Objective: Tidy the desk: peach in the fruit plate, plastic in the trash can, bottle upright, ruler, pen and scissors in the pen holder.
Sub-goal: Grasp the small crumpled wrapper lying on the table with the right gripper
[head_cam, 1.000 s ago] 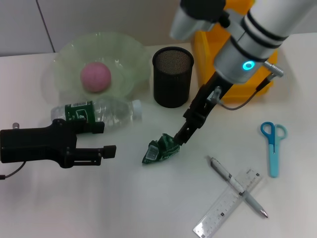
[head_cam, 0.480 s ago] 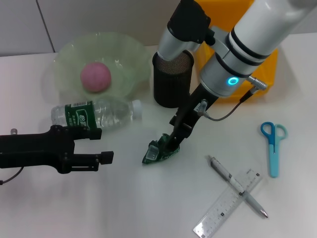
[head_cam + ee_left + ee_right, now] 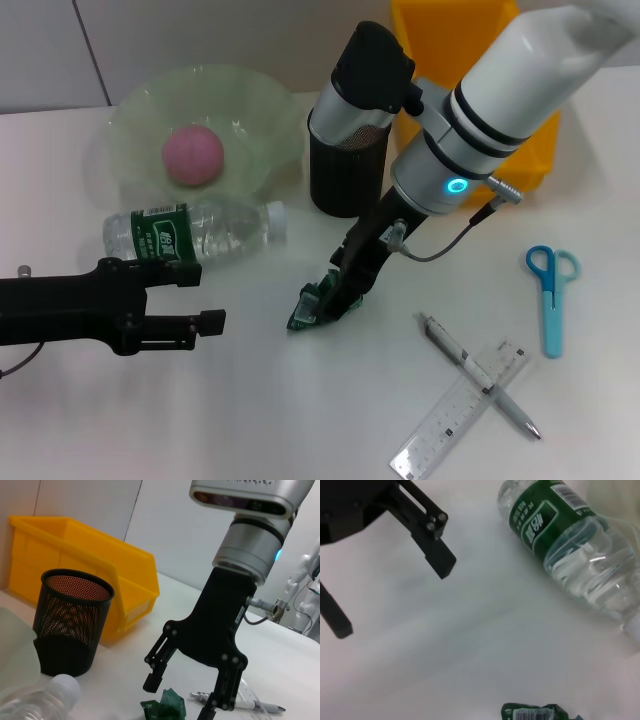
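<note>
Right gripper closing in on the green plastic wrapper.

Head view: the right gripper (image 3: pixel 335 298) has slid down and leftward onto the plastic (image 3: pixel 322 307) lying mid-desk, so pickup for the trash can (image 3: pixel 470 60) looks imminent; the left gripper (image 3: pixel 195 298), spread open, stays near the lying bottle (image 3: pixel 195 230). The peach (image 3: pixel 193 155) already sits in the fruit plate (image 3: pixel 255 95). Left wrist view: the right gripper (image 3: pixel 181 695) hangs open, straddling the plastic (image 3: pixel 165 706), with free desk between it and the pen holder (image 3: pixel 70 622). Right wrist view: the left gripper (image 3: pixel 395 592) and the bottle (image 3: pixel 570 545) stand well apart from the plastic (image 3: pixel 537 713).
</note>
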### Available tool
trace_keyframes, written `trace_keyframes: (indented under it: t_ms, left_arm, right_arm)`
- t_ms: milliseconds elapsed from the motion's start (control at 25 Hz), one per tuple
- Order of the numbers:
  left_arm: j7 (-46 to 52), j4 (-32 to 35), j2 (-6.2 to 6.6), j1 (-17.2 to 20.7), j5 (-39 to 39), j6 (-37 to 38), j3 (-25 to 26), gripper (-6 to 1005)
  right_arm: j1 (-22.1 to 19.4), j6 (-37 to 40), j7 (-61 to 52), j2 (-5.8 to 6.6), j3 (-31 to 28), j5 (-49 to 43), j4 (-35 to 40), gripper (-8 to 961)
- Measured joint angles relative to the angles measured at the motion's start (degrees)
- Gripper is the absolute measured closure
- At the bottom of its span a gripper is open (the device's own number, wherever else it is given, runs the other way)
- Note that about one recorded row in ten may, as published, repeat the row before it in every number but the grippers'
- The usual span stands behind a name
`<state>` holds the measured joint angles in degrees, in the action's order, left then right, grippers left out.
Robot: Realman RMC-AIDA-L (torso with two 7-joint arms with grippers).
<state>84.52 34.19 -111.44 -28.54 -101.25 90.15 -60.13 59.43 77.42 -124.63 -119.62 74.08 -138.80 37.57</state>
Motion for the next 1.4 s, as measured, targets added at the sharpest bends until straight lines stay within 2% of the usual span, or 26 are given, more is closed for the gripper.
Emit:
trace_keyframes:
  t_ms: [280, 1040, 1240, 1360, 1400]
  left_arm:
    - [-0.4, 0.0, -0.01, 0.0, 0.0, -0.1, 0.3, 184]
    - [-0.5, 0.4, -0.33, -0.7, -1.2, -1.5, 0.3, 185]
    - [-0.5, 0.5, -0.42, -0.8, -1.3, -1.7, 0.1, 184]
    - [-0.5, 0.5, -0.40, -0.9, -1.3, -1.7, 0.3, 184]
    - [-0.5, 0.5, -0.39, -1.0, -1.3, -1.9, 0.3, 184]
  right_arm:
    - [-0.7, -2.2, 0.9, -0.11, 2.4, 3.2, -0.6, 121]
    - [-0.7, -4.4, 0.9, -0.09, 2.7, 3.0, -2.8, 179]
    - [-0.9, -4.6, 0.8, 0.10, 2.7, 2.9, -2.9, 358]
    - [-1.1, -4.6, 0.7, 0.15, 2.7, 3.0, -2.8, 604]
    - [-1.1, -4.6, 0.7, 0.16, 2.7, 3.0, -2.8, 627]
